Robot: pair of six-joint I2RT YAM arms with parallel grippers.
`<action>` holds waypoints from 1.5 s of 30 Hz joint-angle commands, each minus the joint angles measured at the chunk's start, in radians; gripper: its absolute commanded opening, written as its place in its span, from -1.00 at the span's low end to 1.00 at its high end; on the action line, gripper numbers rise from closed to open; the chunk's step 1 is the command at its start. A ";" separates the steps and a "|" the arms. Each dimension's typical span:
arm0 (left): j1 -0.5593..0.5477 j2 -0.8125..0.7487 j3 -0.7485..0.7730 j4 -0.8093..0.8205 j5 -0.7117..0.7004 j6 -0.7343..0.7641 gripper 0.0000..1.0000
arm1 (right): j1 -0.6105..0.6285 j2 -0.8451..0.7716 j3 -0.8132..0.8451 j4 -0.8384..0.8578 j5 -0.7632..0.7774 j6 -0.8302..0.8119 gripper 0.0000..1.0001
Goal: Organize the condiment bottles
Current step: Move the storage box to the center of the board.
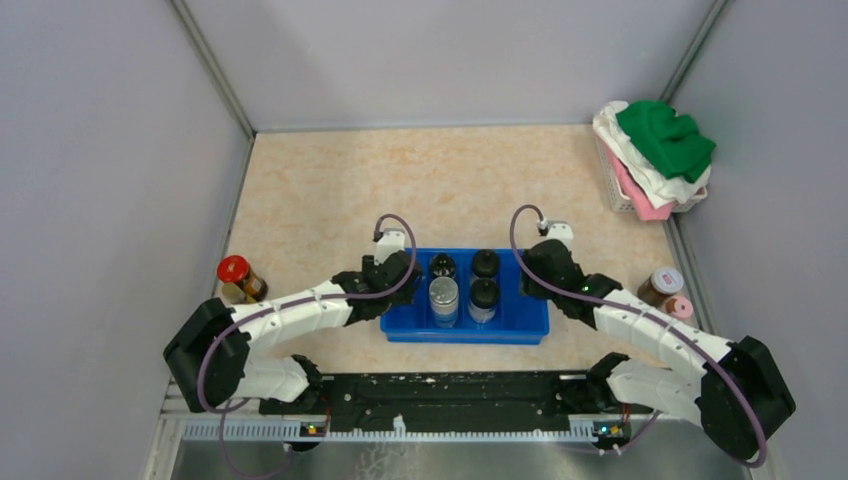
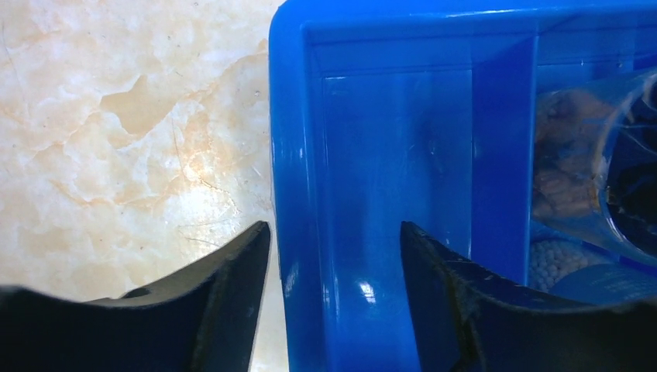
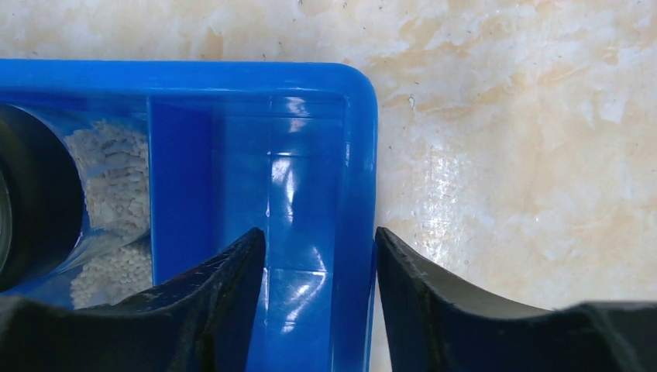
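Showing four condiment bottles (image 1: 443,298) standing in the blue tray (image 1: 465,333), the top view leaves a red-capped bottle (image 1: 236,276) at left and two bottles (image 1: 662,285) at right outside it. Left wrist: left gripper (image 2: 333,232) parted astride the tray's end wall. Right wrist: right gripper (image 3: 319,236) likewise. No label seems legible at this blur.

The work surface is a table top (image 1: 330,190) with a beige, marble-patterned finish, slightly glossy in the wrist views. Plain grey panels enclose it on three sides: back wall (image 1: 450,60), left wall (image 1: 100,150) and right wall (image 1: 780,80). Metal corner profiles (image 1: 212,68) join the panels. Lighting is even and diffuse. A white basket (image 1: 612,190) stands in the far right corner, holding a green cloth (image 1: 665,138) on top of white and pink cloths.
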 commanded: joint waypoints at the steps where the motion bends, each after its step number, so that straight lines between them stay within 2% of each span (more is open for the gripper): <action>1: 0.019 0.018 -0.022 0.068 0.034 -0.001 0.28 | -0.014 0.005 -0.004 0.042 0.003 0.013 0.03; 3: 0.031 0.038 -0.024 0.077 0.048 0.003 0.22 | -0.017 0.015 -0.005 0.043 0.002 0.013 -0.09; 5: 0.039 0.053 -0.026 0.087 0.060 0.007 0.06 | -0.019 0.020 -0.006 0.042 0.004 0.015 -0.41; 10: 0.048 0.058 -0.027 0.098 0.074 0.015 -0.51 | -0.023 0.028 -0.006 0.046 -0.002 0.017 -0.94; 11: 0.050 0.058 -0.026 0.097 0.074 0.016 -0.60 | -0.024 0.031 -0.004 0.044 -0.003 0.018 -1.00; 15: 0.054 0.052 -0.024 0.091 0.076 0.020 -1.00 | -0.024 0.032 0.000 0.047 -0.007 0.020 -1.00; 22: 0.056 0.043 0.021 0.062 0.063 0.038 -1.00 | -0.024 0.037 0.042 0.039 -0.007 0.000 -1.00; 32: 0.073 0.066 0.179 0.010 0.044 0.106 -1.00 | -0.031 0.115 0.225 0.001 -0.006 -0.058 -1.00; 45: 0.208 0.153 0.294 0.042 0.123 0.224 -1.00 | -0.134 0.269 0.391 0.048 -0.081 -0.146 -1.00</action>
